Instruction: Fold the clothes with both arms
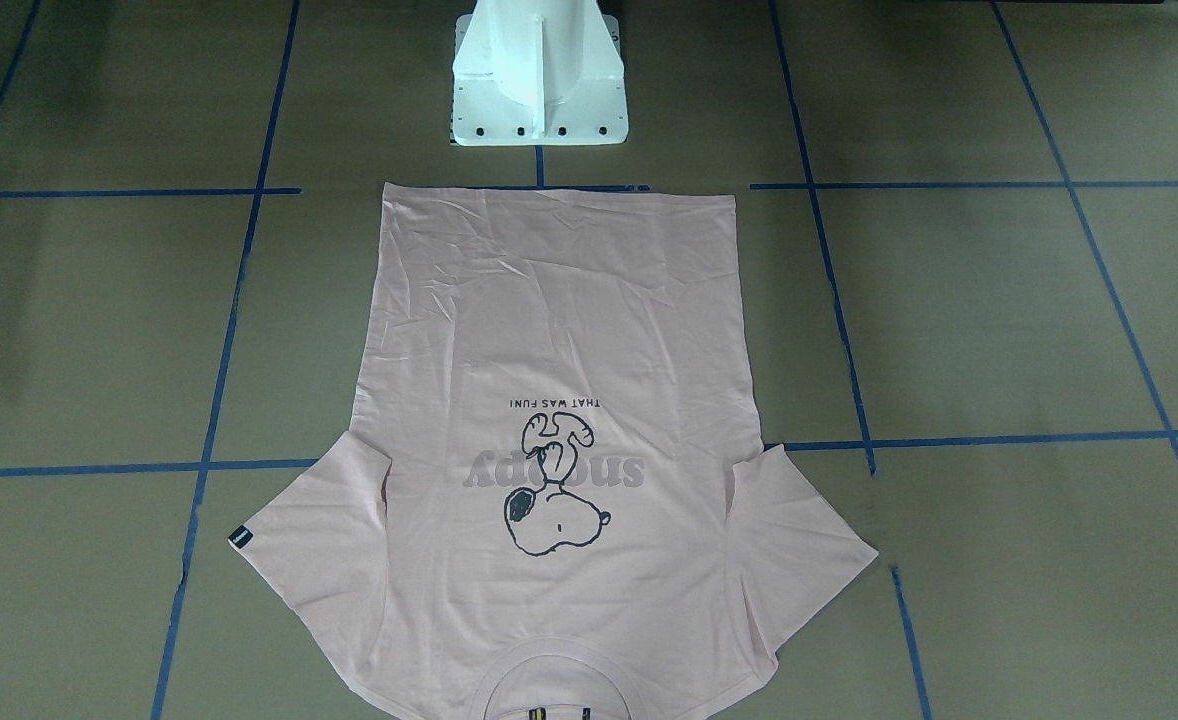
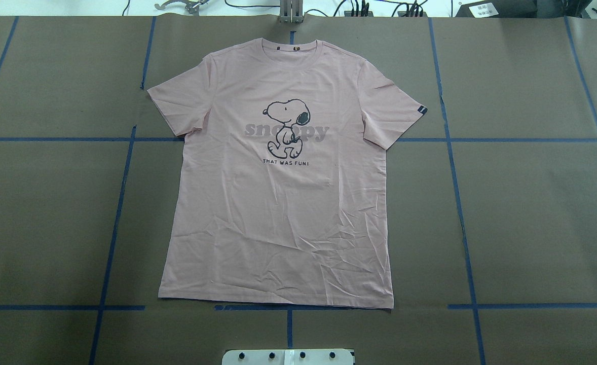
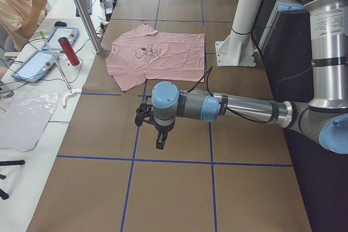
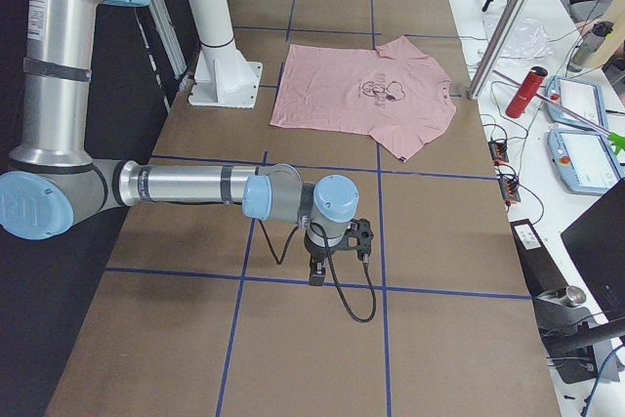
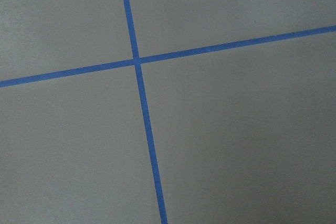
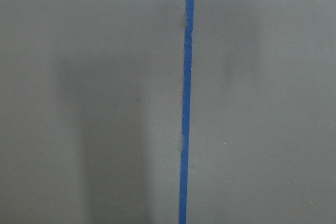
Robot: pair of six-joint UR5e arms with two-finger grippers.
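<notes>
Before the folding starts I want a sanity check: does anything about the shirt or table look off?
Nothing stands out. The T-shirt lies flat, print up, both sleeves spread, only lightly creased above its hem. The left claw and right claw hang over the table, apart from the shirt.

- brown table — blue tape grid across it
- pink T-shirt spread flat, print up, collar toward far edge
- white pedestal base near the hem
</notes>
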